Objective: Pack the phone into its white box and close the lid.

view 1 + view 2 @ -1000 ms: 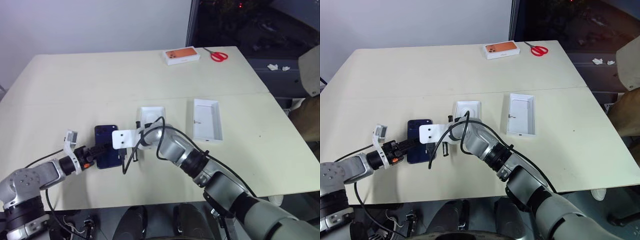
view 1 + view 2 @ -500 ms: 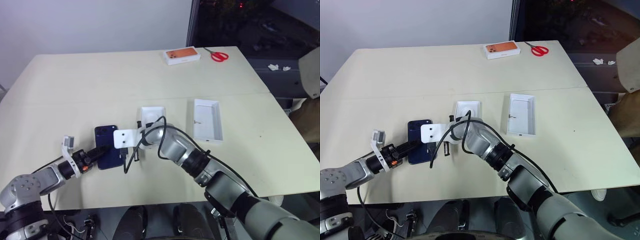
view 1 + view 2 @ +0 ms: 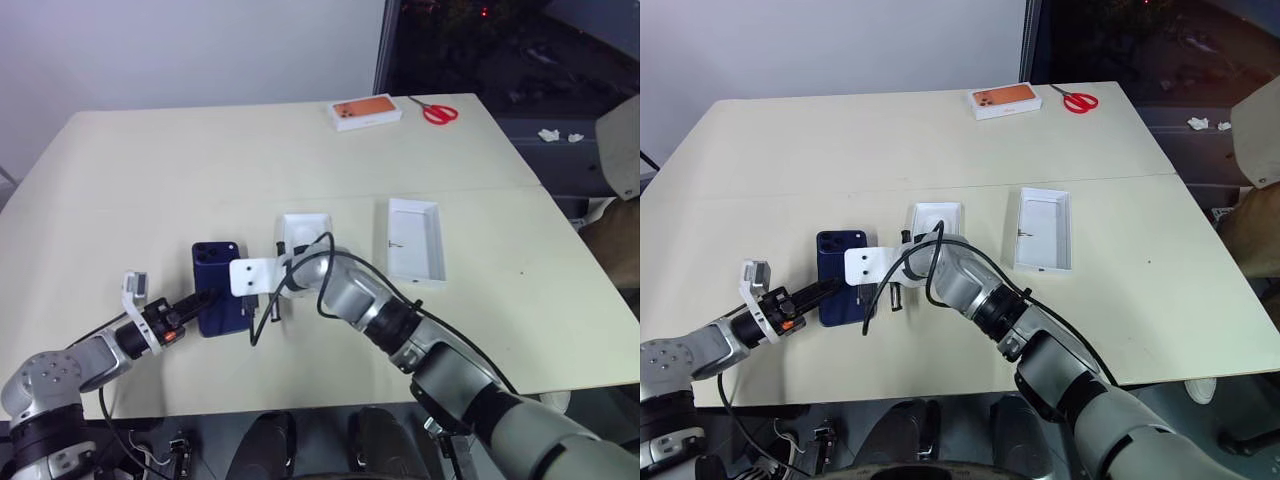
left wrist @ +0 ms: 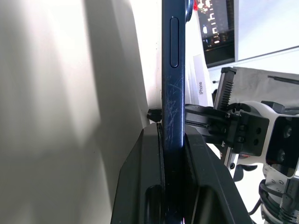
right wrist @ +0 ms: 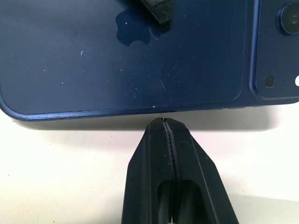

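My cream worktop [image 3: 200,150] stands against a plain white wall [image 3: 180,50]; a dark glazed window [image 3: 500,45] adjoins it.

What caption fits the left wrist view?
Left gripper clamps the phone by its edge, right gripper beside it.

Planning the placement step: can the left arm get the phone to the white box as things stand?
Probably not directly. The left gripper is shut on the phone, but the right gripper, shut beside the phone's edge, and its arm lie between it and the white box, partly covering the box.
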